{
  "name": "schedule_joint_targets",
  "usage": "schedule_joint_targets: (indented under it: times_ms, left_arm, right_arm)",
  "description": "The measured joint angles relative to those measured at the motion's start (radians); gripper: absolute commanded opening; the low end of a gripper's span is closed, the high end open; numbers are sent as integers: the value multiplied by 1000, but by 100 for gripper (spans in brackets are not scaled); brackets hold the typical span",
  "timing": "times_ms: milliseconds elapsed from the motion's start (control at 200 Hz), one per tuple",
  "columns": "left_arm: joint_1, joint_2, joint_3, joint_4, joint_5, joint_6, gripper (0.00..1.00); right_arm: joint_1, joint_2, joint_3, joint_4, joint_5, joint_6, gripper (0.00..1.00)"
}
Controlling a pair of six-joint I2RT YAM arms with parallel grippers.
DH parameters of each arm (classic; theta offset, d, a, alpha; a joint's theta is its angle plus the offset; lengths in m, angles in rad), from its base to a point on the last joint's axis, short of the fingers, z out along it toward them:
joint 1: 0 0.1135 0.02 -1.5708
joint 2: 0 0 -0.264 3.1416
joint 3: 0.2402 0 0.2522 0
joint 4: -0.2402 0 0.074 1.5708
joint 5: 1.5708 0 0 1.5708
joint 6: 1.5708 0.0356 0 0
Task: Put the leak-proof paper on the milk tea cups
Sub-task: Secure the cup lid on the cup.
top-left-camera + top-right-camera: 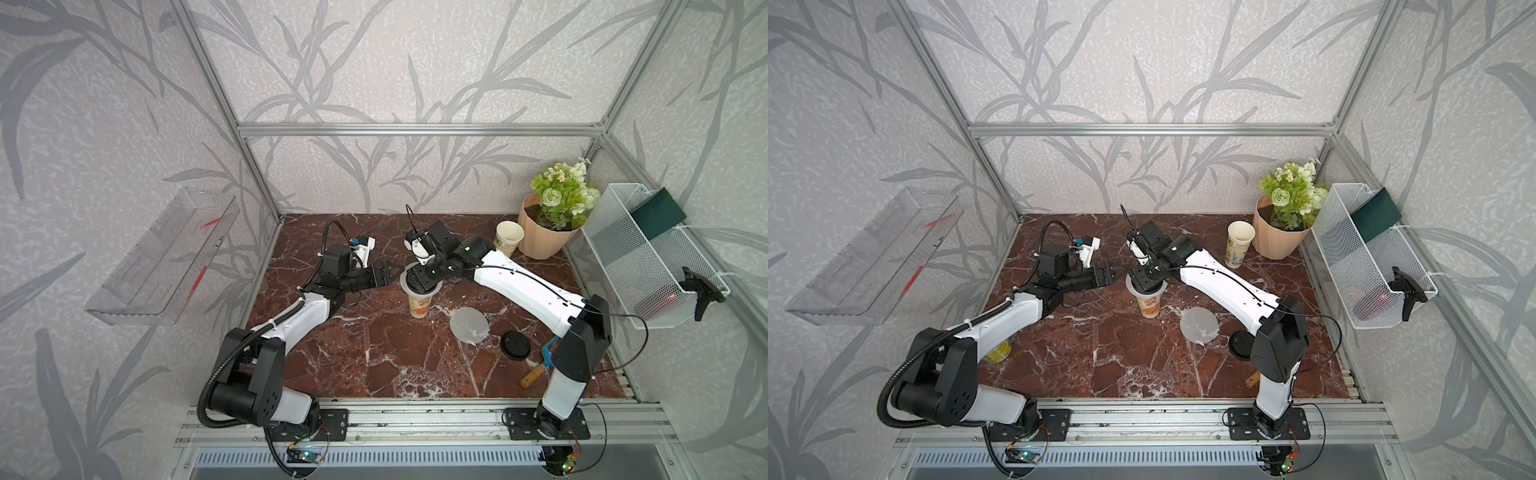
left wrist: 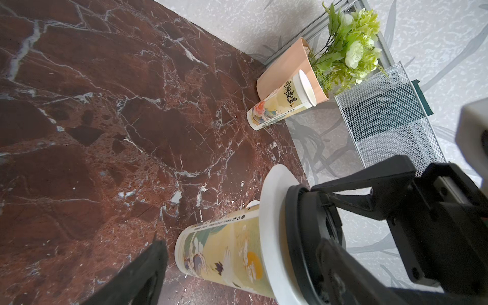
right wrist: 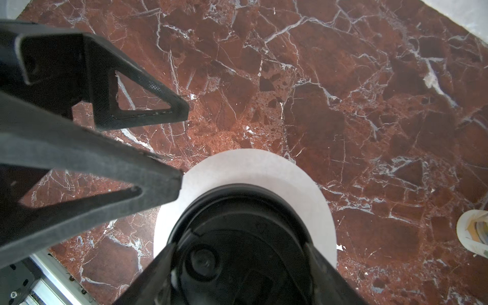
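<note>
Leak-proof paper [image 3: 250, 163] flat on upright cup [image 1: 419, 305], right pincer [image 1: 420, 282] gripping black lid [image 3: 237, 211] atop, left pincer [image 1: 390, 275] open

Two cups [image 1: 419, 307] [image 1: 508, 241], two paper discs [image 1: 469, 325] [image 2: 272, 224], two black lids [image 1: 515, 345] [image 3: 250, 211], one flowerpot [image 1: 536, 237].

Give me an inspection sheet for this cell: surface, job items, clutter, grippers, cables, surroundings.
Surface: marble tabletop, white flecks, no spill seen.
Job's things: centre cup upright, paper disc on its mouth, black lid on top; second cup upright beside the flower pot, uncovered; loose disc flat on the tabletop.
Clutter: spare lid, wooden-handled tool, yellow-green object under the left arm.
Grippers: left gripper open, one fingertip at the paper disc's edge; right gripper closed on the black lid.
Cables: black conduit on the left arm, thin cable along the right arm; no snag seen.
Surroundings: wire basket, clear shelf on opposite walls.
</note>
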Motion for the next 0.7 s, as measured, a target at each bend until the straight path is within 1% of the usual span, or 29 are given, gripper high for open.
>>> schedule_joint_targets:
  times_ms: [155, 520, 700]
  left_arm:
    - [-2, 14, 8, 0, 2, 0, 91]
    - [-8, 33, 28, -6, 3, 3, 90]
    - [-11, 42, 47, -20, 3, 6, 90]
  right_arm:
    - [0, 0, -5, 1, -1, -3, 70]
    - [0, 2, -11, 3, -10, -12, 75]
    - [0, 2, -17, 10, -11, -15, 75]
